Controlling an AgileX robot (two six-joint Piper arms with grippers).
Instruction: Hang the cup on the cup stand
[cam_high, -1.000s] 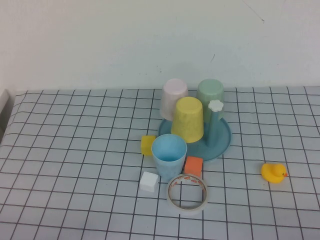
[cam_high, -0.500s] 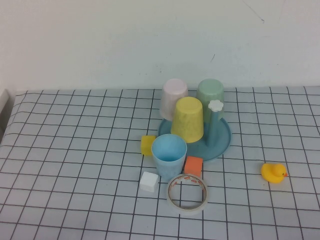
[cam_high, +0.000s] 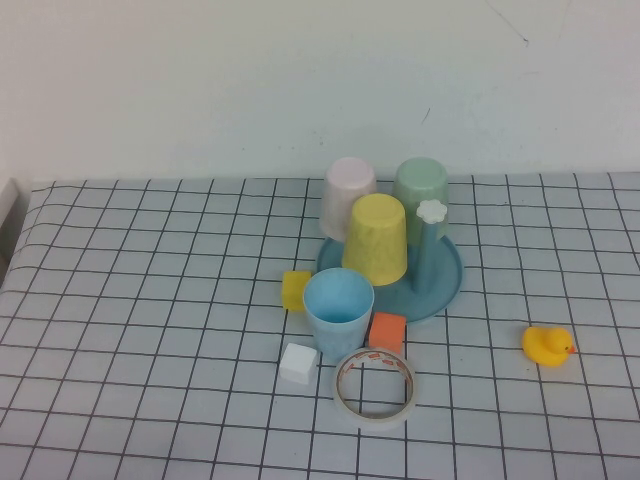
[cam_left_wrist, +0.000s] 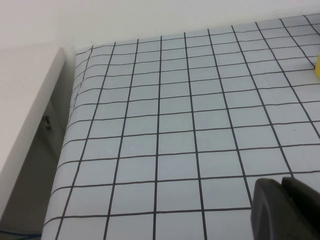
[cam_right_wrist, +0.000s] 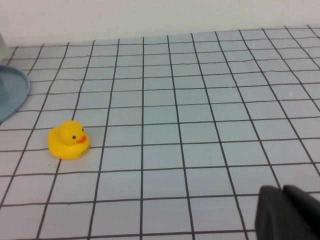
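The sky-blue cup (cam_high: 338, 312) stands upright, mouth up, on the grid cloth just in front of the cup stand (cam_high: 445, 285). The stand is a round teal dish with upright pegs, one topped by a white flower knob (cam_high: 432, 211). Neither arm shows in the high view. My left gripper (cam_left_wrist: 281, 184) is shut over bare cloth near the table's left edge, holding nothing. My right gripper (cam_right_wrist: 283, 191) is shut and empty too, over cloth on the right side, with the stand's rim (cam_right_wrist: 12, 95) at the edge of its view.
Upside-down yellow (cam_high: 376, 238), pale pink (cam_high: 348, 196) and pale green (cam_high: 420, 192) cups sit on the stand. Around the blue cup lie a yellow block (cam_high: 296, 290), an orange block (cam_high: 387, 331), a white block (cam_high: 298, 363) and a tape roll (cam_high: 375, 385). A rubber duck (cam_high: 547, 346) (cam_right_wrist: 68, 140) sits at the right.
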